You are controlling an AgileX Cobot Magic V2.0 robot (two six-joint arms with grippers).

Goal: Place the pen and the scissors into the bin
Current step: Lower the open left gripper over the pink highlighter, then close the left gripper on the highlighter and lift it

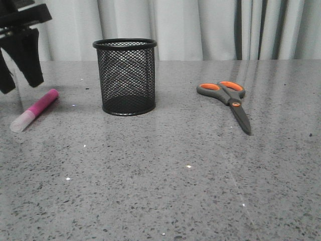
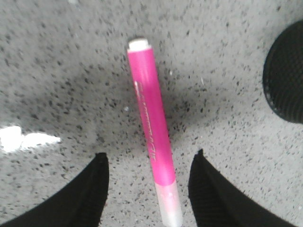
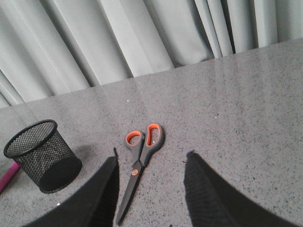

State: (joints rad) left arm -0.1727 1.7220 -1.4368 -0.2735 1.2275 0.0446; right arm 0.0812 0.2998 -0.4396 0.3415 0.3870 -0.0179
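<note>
Left gripper (image 1: 20, 75) hangs at far left above the table (image 1: 165, 175), fingers spread wide, nothing between them touching. In the left wrist view its fingers (image 2: 90, 189) straddle the pen (image 2: 152, 127) with clear gaps on both sides.

Pen lies flat at left, just left of the bin (image 1: 125, 76) but apart from it. Long axis diagonal: whitish cap end points near-left, pink end points far-right toward the bin.

Right gripper (image 3: 150, 189) is seen only in its wrist view, fingers apart, empty, raised over the table with the scissors (image 3: 139, 165) showing between them.

Bin stands upright, left of centre, empty as far as the mesh shows.

Scissors lie flat right of the bin, well apart, blades closed. Handles at the far end, tip points near and slightly right.

Grey curtain (image 1: 200, 25) hangs behind the table.
</note>
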